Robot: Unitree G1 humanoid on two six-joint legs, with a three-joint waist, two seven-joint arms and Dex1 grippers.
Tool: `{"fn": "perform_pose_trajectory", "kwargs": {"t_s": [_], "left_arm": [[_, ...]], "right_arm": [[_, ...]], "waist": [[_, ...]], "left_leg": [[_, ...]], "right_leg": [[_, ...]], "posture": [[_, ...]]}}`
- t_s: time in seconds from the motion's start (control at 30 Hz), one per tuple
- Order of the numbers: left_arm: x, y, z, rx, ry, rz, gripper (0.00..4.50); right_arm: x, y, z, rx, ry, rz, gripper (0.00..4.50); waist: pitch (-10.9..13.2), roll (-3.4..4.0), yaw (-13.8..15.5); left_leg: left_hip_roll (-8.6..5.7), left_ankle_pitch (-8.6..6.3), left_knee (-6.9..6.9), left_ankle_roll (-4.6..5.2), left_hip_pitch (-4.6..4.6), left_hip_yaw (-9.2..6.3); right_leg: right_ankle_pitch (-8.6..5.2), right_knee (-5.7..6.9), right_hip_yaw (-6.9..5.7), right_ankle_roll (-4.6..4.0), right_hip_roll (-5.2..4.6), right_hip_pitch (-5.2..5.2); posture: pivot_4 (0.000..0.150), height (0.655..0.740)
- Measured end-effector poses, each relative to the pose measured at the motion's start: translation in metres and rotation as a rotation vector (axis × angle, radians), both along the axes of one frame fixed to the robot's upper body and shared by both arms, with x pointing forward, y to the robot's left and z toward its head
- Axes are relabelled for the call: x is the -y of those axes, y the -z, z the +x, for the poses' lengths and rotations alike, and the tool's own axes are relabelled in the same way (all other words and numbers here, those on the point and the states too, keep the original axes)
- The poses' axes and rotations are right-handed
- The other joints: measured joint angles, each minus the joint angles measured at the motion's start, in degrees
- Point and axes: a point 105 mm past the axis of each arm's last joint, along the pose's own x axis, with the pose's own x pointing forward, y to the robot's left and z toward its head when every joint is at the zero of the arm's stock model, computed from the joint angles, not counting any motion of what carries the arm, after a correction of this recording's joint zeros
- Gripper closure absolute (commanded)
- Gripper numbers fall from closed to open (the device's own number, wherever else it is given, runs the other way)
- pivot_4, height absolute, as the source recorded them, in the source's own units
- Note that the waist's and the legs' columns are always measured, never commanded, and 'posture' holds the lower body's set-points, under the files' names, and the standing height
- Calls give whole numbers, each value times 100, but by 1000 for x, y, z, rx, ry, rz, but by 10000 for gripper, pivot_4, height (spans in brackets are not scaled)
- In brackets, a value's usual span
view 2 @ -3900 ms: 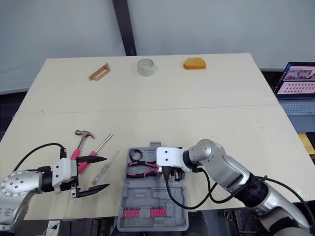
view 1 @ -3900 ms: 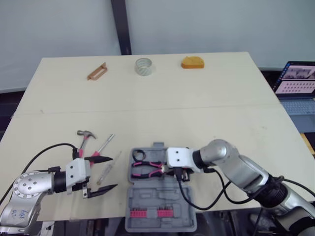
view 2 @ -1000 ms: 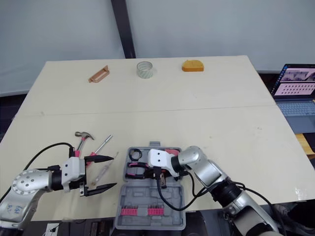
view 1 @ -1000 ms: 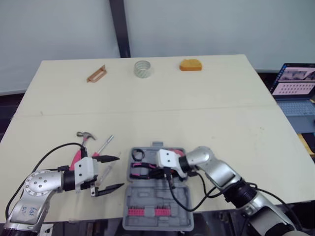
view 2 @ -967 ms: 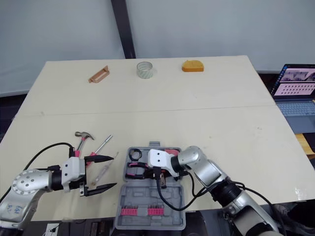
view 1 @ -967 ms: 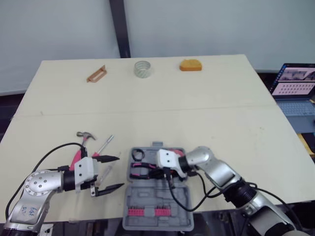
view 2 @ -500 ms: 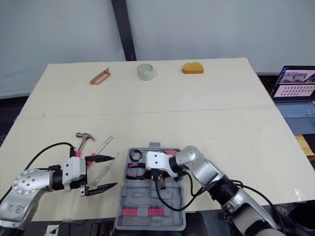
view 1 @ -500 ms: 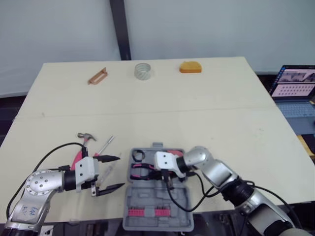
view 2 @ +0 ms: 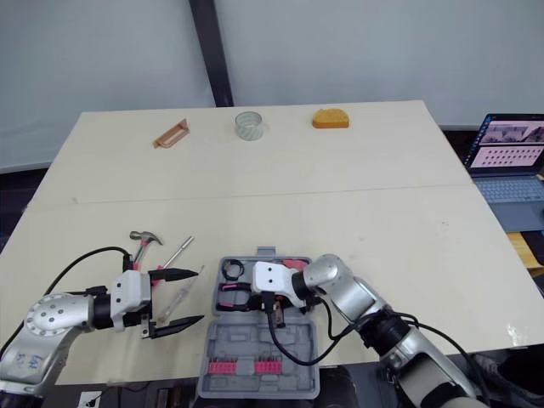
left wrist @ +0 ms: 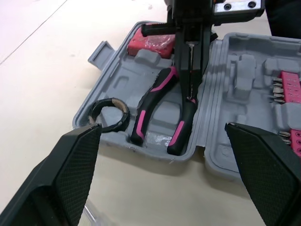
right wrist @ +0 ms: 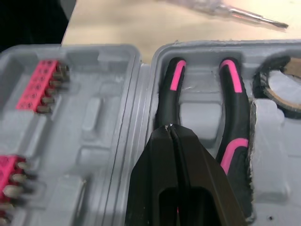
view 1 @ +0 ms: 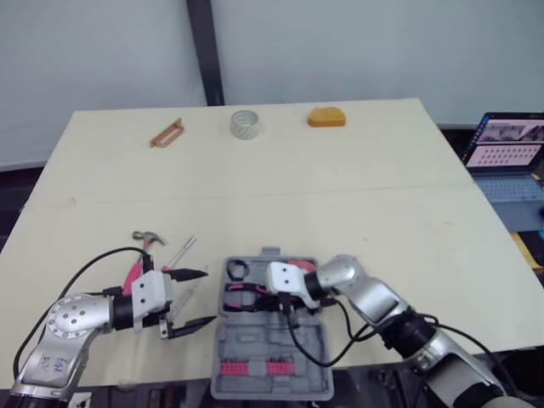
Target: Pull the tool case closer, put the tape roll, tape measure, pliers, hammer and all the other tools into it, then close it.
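The grey tool case [view 1: 299, 357] lies open at the table's front edge. In its lid half lie pink-and-black pliers [left wrist: 157, 96], a black tape roll [left wrist: 111, 114] and a red block [left wrist: 151, 42]. My right gripper [right wrist: 170, 128] is shut, tips down on the pliers' handles [right wrist: 235, 136], nothing seen between the fingers. My left gripper [view 1: 192, 298] stands open just left of the case, over a clear-handled screwdriver [view 2: 172, 300]. A pink-handled hammer [view 1: 146, 238] and a second screwdriver [view 1: 182, 251] lie beside it. A clear tape roll [view 1: 244, 122] sits at the far edge.
At the far edge lie a brown handle-shaped piece [view 1: 167, 133] and an orange block [view 1: 326, 116]. A laptop [view 1: 507, 144] stands off the table's right side. Two short pink bit holders sit in the case's near half. A black cable loops from my right wrist.
My right gripper has slid left along the pliers inside the case. My left gripper stays open in nearly the same spot. The camera has shifted a little.
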Motion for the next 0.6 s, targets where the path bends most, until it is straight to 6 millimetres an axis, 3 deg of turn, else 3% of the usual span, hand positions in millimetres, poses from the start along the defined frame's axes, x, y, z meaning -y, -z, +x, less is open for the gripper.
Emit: {"fn": "perform_pose_trajectory", "kwargs": {"t_s": [0.1,0.23,0.33,0.43,0.6], "left_arm": [[-3,0,2,-40,-41,-26,0],[-18,-12,7,-50,-141,-75,0],[-40,-20,5,-45,-246,-83,0],[-70,-19,0,-63,-376,-72,0],[-118,-20,-8,-59,-563,-54,0]], "right_arm": [[16,-14,9,-76,101,68,35399],[49,-51,17,-108,208,180,15055],[93,-70,19,-120,328,211,594],[137,-70,16,-139,461,190,594],[191,-62,15,-130,653,164,594]], "waist": [[25,5,10],[38,4,5],[41,2,12],[46,-3,12],[51,-7,-2]], "left_leg": [[0,-1,8,2,-23,-2],[1,-2,6,2,-31,-4],[1,-9,5,5,-33,-2],[1,-12,5,7,-33,3],[4,-16,5,6,-28,11]], "right_leg": [[0,-2,-2,0,0,-14],[0,-5,-5,0,0,-22],[0,-14,-6,0,0,-21],[1,-17,-6,0,0,-21],[0,-17,-4,0,1,-21]], "posture": [[1500,7400],[1500,7400],[1500,7400],[1500,7400],[1500,7400]]}}
